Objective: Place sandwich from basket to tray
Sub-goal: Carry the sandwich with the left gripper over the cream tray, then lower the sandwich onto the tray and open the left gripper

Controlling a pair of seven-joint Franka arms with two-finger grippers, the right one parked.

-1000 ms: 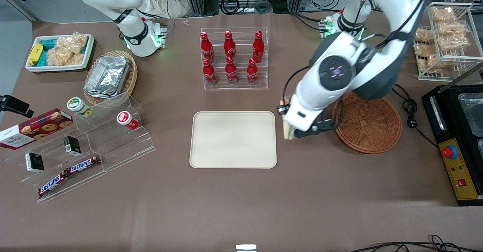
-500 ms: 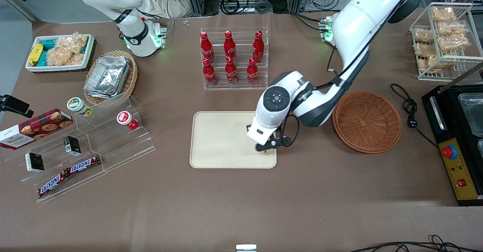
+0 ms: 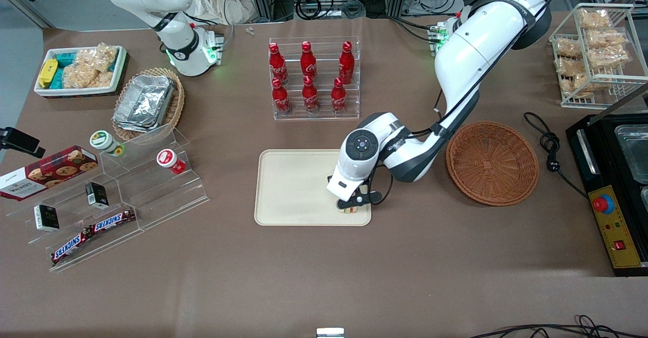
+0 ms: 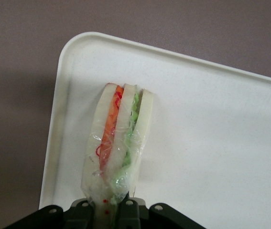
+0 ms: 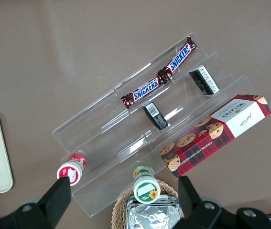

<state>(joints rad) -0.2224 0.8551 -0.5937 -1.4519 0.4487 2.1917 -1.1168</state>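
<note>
Currently:
Sandwich: one, over tray corner.
Gripper: clamped on sandwich.
Basket: one, holds nothing.

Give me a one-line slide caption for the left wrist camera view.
The gripper holds the clear-wrapped sandwich by one end over a corner of the cream tray.

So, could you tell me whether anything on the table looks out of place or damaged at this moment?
Nothing stands out. The gripper is shut on the wrapped sandwich over a corner of the tray; the wrap looks intact. The basket holds nothing, and the bottles stand upright in their rack.
</note>
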